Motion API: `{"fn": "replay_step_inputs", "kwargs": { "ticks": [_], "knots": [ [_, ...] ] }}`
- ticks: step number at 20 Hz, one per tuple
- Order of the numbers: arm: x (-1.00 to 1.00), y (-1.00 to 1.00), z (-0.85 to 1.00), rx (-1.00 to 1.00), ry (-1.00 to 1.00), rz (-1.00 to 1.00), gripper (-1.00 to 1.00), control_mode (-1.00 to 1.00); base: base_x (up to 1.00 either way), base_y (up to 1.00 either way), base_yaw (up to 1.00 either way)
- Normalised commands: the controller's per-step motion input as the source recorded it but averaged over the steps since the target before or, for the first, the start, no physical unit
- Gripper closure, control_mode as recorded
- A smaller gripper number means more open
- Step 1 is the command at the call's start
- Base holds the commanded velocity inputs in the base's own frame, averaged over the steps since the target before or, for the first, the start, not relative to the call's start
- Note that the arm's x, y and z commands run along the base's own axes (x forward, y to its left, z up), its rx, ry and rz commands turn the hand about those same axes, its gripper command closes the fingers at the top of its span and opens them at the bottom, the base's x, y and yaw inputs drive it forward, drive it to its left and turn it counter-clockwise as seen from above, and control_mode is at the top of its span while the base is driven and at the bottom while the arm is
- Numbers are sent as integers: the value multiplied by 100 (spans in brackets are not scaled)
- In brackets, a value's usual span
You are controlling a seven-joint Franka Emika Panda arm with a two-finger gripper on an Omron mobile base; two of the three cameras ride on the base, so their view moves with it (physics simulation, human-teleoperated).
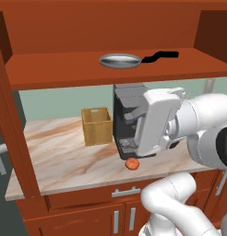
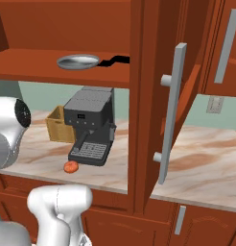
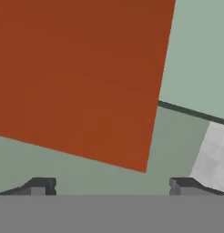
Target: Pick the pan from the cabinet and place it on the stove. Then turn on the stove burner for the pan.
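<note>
Left base view: the pan (image 1: 120, 61) lay flat on the lower shelf of the open cabinet (image 1: 87, 27), bowl toward the left, its dark handle running off to the right. Nothing else sat on that shelf. Below it, on the marbled counter (image 1: 55, 156), stood a wooden crate (image 1: 97, 125) by the pale green wall, a dark coffee machine (image 1: 127, 115) just right of it, and a small orange-red fruit (image 1: 131, 163) near the counter's front edge, just before the machine. The white arm's wrist crossed in front of the machine and hid much of its right side; the hand was just below the pan's shelf and not touching the pan.

Right base view: same layout seen from the other side. The pan (image 2: 77, 61) rested near the shelf's front, handle pointing right. The cabinet's (image 2: 67, 29) right door (image 2: 153, 96) stood swung open toward the camera, its long silver bar handle (image 2: 170, 113) upright. The coffee machine (image 2: 91, 125) sat clear of the arm here, the crate (image 2: 57, 126) behind it to the left, the fruit (image 2: 70, 166) by its tray.

Hand view: the gripper (image 3: 111, 187) had its two dark fingertips (image 3: 41, 185) spread wide apart, nothing between them. Ahead lay a flat red-brown panel (image 3: 82, 73) against green wall; which cabinet face it was could not be told.
</note>
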Motion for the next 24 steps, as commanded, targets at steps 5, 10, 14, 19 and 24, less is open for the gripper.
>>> {"fn": "replay_step_inputs", "kwargs": {
  "ticks": [5,10,14,19,24],
  "knots": [
    [1,-61,5,-9,-3,-30,-100,-100,0,0,0],
    [12,-43,23,-18,-3,-25,-100,-100,0,0,0],
    [21,-35,26,-22,-1,-22,-100,-100,0,0,0],
    [24,-32,6,-20,0,-24,-100,-100,0,0,0],
    [38,-31,0,-16,0,-23,-100,-100,0,0,0]
  ]
}}
